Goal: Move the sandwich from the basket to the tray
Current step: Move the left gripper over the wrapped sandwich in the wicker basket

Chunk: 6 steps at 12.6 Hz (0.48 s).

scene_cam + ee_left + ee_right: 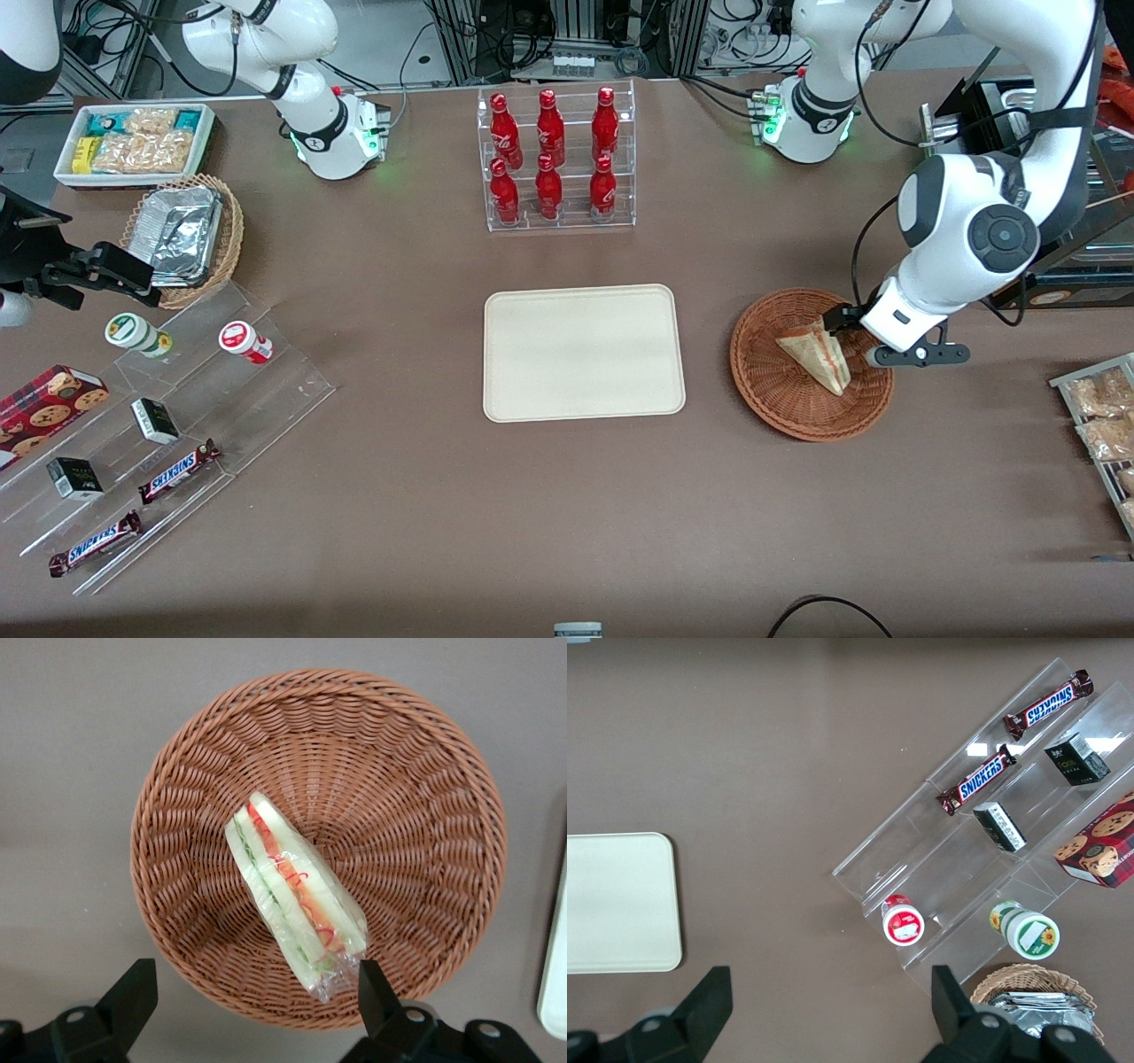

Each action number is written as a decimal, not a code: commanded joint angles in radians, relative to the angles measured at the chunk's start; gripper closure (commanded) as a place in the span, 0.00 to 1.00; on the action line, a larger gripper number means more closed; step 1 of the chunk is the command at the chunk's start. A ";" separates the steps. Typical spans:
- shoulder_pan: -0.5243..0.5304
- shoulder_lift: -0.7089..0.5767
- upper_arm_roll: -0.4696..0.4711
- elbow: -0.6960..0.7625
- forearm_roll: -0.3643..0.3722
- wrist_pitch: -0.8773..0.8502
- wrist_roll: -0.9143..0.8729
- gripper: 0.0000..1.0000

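I see sandwich [297,896] lying in basket [425,815], end effector [252,997] well above basket rim w/ fingers spread, nothing held. Tray [584,352] beside basket on table [567,496].

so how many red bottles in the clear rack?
6. Red soda bottles in the clear acrylic rack, farther from the camera than the cream rectangular tray: upper row, lower row. None seem hidden. Claw hovers open over the reddish-brown wicker basket.
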 commanded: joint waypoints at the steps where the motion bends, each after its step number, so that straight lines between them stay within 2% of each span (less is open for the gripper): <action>1: -0.028 -0.045 0.001 -0.039 0.006 0.019 -0.190 0.00; 6: -0.059 -0.028 0.000 -0.045 0.006 0.026 -0.591 0.00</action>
